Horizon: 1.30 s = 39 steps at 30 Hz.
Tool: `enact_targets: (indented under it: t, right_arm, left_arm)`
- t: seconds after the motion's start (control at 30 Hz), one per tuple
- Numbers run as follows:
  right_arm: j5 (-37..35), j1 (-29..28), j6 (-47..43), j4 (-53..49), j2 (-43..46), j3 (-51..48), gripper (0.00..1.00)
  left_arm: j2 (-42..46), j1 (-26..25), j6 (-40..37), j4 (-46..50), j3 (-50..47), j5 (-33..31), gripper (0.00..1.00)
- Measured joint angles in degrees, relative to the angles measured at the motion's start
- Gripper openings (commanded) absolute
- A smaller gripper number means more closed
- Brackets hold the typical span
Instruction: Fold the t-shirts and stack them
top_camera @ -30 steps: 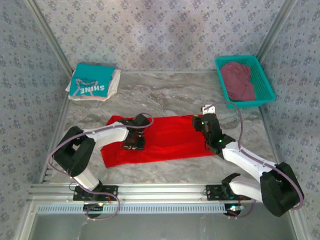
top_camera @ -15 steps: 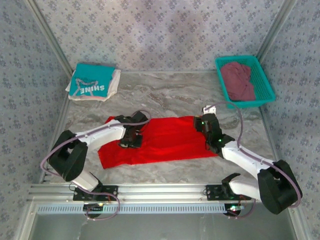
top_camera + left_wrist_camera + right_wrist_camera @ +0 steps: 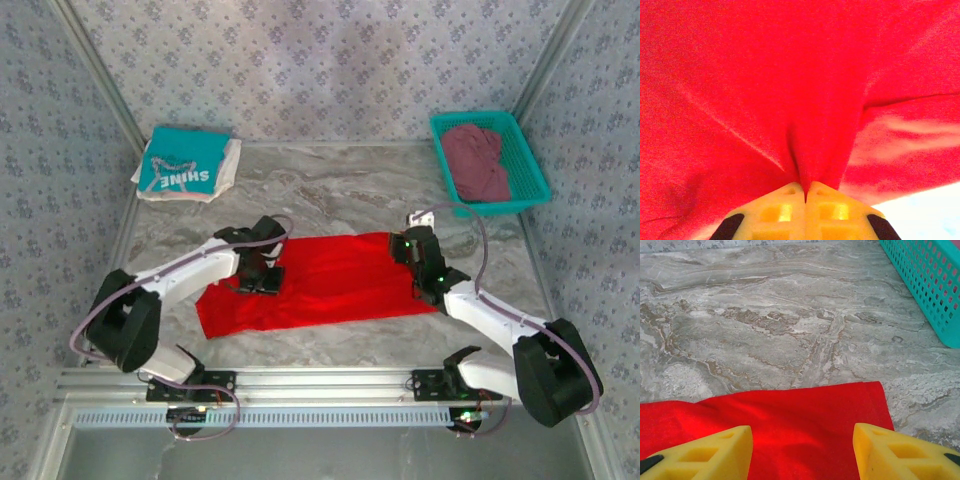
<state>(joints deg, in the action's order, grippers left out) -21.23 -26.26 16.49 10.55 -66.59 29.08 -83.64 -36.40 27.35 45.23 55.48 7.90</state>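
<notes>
Your left end effector [image 3: 805, 191] pinches a fold of the red shirt [image 3: 330, 280] at frame centre. Your right end effector [image 3: 802, 434] stands spread above its right edge on the bench [image 3: 790, 315].

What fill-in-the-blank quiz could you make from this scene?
The left gripper is ____ on a fold of the red t-shirt.
The right gripper has its jaws ____ over that shirt's edge.
The maroon t-shirt lies ____ the teal basket.
The folded teal t-shirt reads ____.
Missing: shut, open, inside, SHINE.
</notes>
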Motion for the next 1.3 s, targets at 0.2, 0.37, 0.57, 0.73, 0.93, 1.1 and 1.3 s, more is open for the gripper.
enact_targets:
  t: [0.2, 0.37, 0.57, 0.73, 0.93, 1.1, 1.3]
  right_arm:
    - [0.76, 0.33, 0.61, -0.39, -0.07, 0.00, 0.58]
    - [1.11, 0.76, 0.63, -1.20, -0.33, 0.11, 0.58]
    - [1.60, 1.29, 0.90, -1.49, -1.49, 0.22, 0.59]
    - [2.38, 1.33, 1.11, -1.81, -2.43, 0.61, 0.59]
    - [2.69, 1.44, 1.29, -1.97, -2.47, 1.20, 0.59]
    - [3.06, 1.44, 1.70, -2.01, -2.47, 1.29, 0.59]
    - [3.06, 1.73, 1.97, -2.19, -2.47, 1.29, 0.59]
  left_arm:
    - [3.93, 2.80, -2.84, -4.81, -3.54, 8.41, 0.01]
    - [2.38, 4.35, -3.96, -6.93, -6.27, 10.84, 0.51]
    - [1.81, 6.82, -3.37, -6.88, -6.84, 6.56, 0.34]
    - [1.79, 7.19, -0.66, -2.91, -6.78, -1.42, 0.35]
    - [5.49, 9.05, 5.53, 2.78, -6.91, -7.10, 0.43]
    - [7.65, 9.14, 8.81, 1.40, -10.51, -5.66, 0.41]
    - [6.54, 9.14, 10.16, -0.63, -13.66, -3.32, 0.19]
